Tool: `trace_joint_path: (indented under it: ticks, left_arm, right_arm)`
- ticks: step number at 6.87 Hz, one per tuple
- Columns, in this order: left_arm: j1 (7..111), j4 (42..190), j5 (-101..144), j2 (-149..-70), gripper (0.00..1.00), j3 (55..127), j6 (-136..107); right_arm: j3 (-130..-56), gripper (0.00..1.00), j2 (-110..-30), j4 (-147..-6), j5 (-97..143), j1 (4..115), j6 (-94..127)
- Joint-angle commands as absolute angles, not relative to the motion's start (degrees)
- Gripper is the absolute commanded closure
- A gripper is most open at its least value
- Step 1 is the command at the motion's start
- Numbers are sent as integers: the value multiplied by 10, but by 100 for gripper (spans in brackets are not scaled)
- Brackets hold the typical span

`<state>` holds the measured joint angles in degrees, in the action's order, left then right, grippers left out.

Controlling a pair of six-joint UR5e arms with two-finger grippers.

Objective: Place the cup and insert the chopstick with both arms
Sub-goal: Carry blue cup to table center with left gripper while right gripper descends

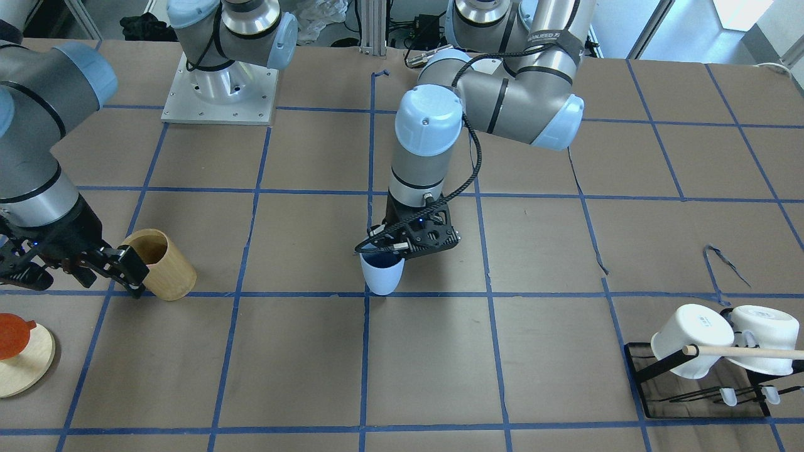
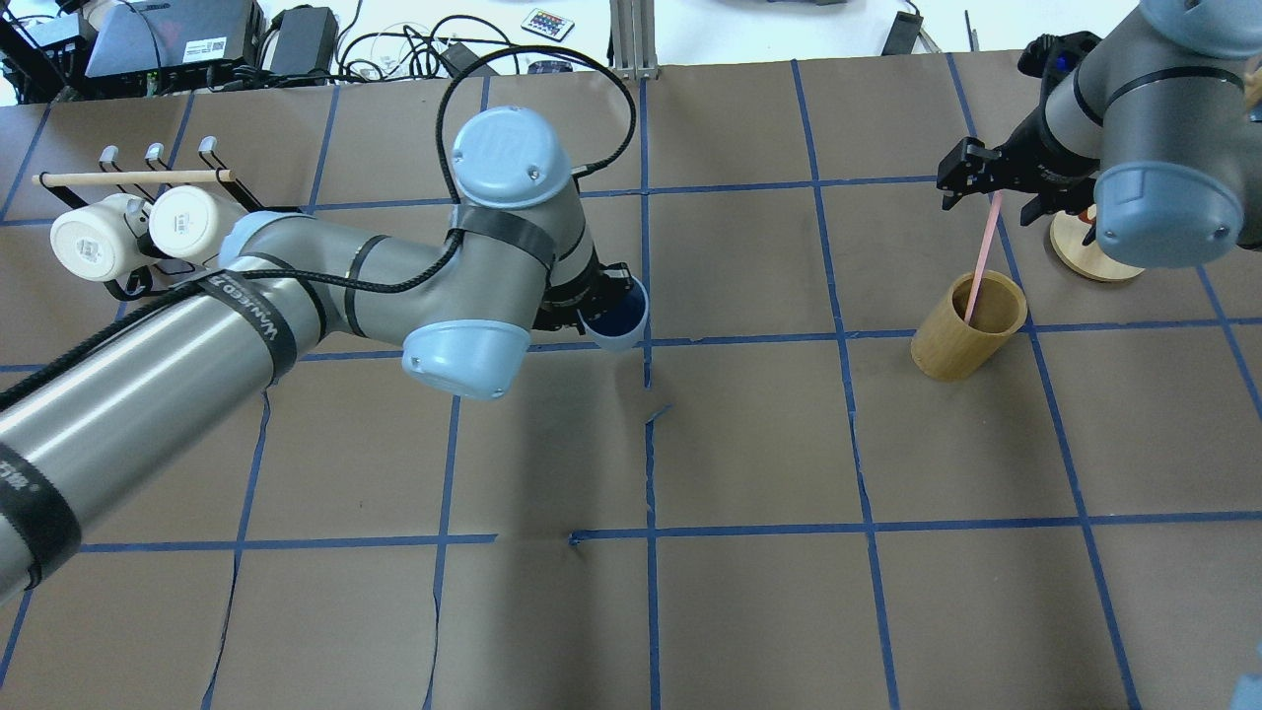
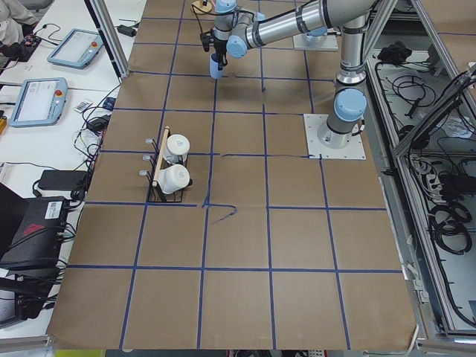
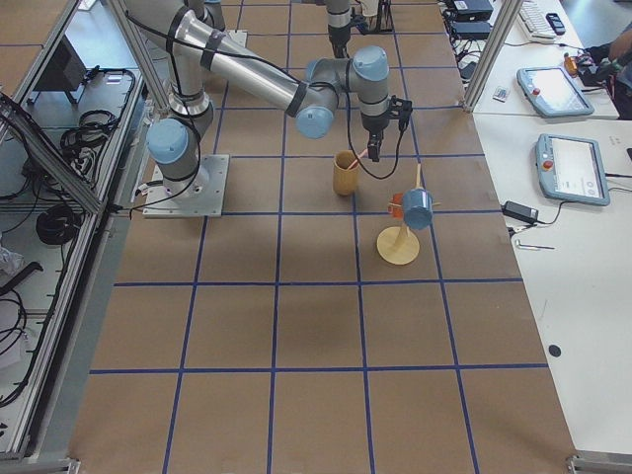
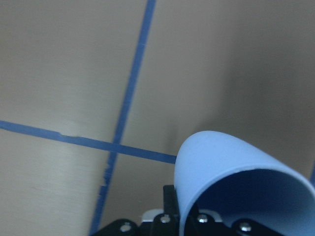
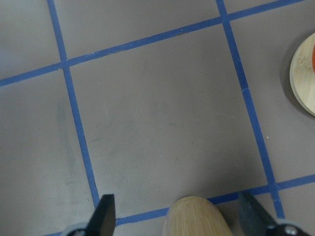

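The light-blue cup (image 1: 382, 277) is near the table's middle, by a crossing of blue tape lines; it also shows in the overhead view (image 2: 619, 318) and the left wrist view (image 5: 231, 172). My left gripper (image 1: 386, 254) is shut on its rim and holds it slightly tilted, several centimetres above the table. The pale-pink chopstick (image 2: 981, 261) leans in the tan bamboo cylinder (image 2: 964, 330). My right gripper (image 2: 991, 187) is at the stick's upper end. In the right wrist view its fingers (image 6: 103, 216) stand wide apart with nothing between them, above the cylinder (image 6: 197, 219).
A black rack (image 1: 653, 370) with two white mugs (image 1: 691, 342) and a wooden rod (image 1: 747, 351) stands at the robot's far left. A round wooden stand (image 1: 25, 367) with an orange piece stands beyond the bamboo cylinder on the robot's right.
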<state>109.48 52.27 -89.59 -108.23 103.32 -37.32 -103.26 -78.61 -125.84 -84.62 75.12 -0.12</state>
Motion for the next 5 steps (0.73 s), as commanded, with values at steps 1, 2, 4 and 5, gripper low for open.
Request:
trace_joint_path:
  ticks: [1,2,4,5]
  left_arm:
    - [1122,522,-908,-1101,100,1028,-403]
    - [1122,521,-907,-1102,100,1025,-400]
    - [1122,524,-908,-1107,100,1028,-395]
    - [1122,524,-906,-1111,100,1033,-395]
  right_arm:
    - [-1032,26,-801,-1222,-852,751,2]
    - [-1032,37,-803,-1215,-853,751,3]
    - [-1032,52,-803,-1215,-853,751,4]
    - [-1031,60,-802,-1216,-854,751,4]
